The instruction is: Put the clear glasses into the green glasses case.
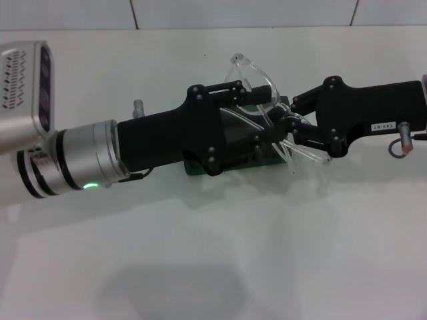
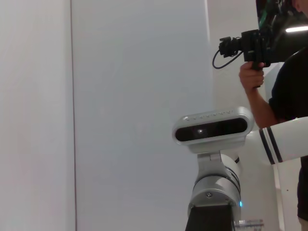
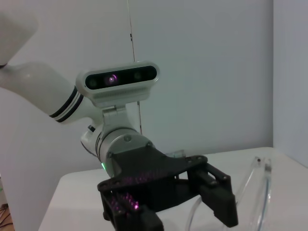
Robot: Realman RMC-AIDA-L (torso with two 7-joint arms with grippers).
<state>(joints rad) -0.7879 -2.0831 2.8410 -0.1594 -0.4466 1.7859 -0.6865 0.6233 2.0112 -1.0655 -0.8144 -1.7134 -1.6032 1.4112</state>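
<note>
The clear glasses [image 1: 257, 70] hang tilted over the middle of the table, their thin arms trailing toward the front right. My right gripper [image 1: 288, 124] comes in from the right and is shut on the glasses. My left gripper [image 1: 272, 117] reaches in from the left, open, with its fingers spread around the lens side. Under both grippers lies the green glasses case [image 1: 200, 168], mostly hidden, only dark green edges showing. The right wrist view shows the left gripper [image 3: 178, 211] with spread fingers and part of the glasses [image 3: 262, 187] beside it.
The white table [image 1: 213, 253] runs to a white tiled wall at the back. The left wrist view shows the right arm's wrist camera [image 2: 211, 129] and a person [image 2: 284, 96] holding a camera beyond it.
</note>
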